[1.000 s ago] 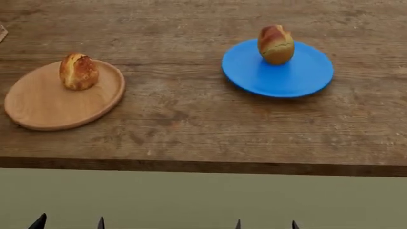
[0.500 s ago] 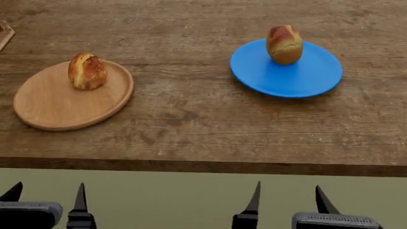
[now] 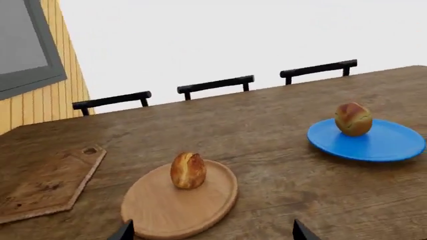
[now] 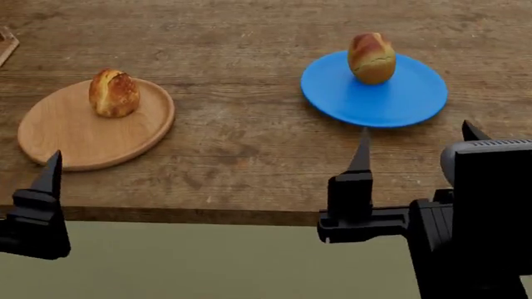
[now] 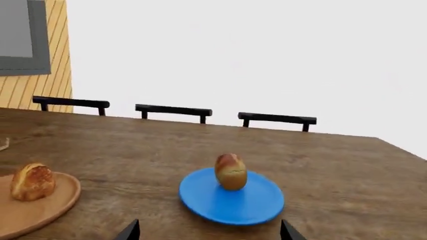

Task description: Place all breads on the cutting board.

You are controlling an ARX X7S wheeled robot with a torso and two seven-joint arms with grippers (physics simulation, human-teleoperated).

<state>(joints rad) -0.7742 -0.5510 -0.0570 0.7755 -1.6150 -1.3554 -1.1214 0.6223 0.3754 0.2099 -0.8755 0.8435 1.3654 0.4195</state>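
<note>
Right gripper (image 4: 413,147): matte black, with 2 slender fingers (image 4: 361,152) tapering to sharp points above blocky rectangular mounts, joined to a large dark housing with a grey rounded top edge. Left gripper (image 4: 37,205): the same black finish, 1 pointed finger on a stepped block visible.

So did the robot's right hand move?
Yes. The right hand has risen from below the table edge; its fingertips now reach up toward the blue plate.
</note>
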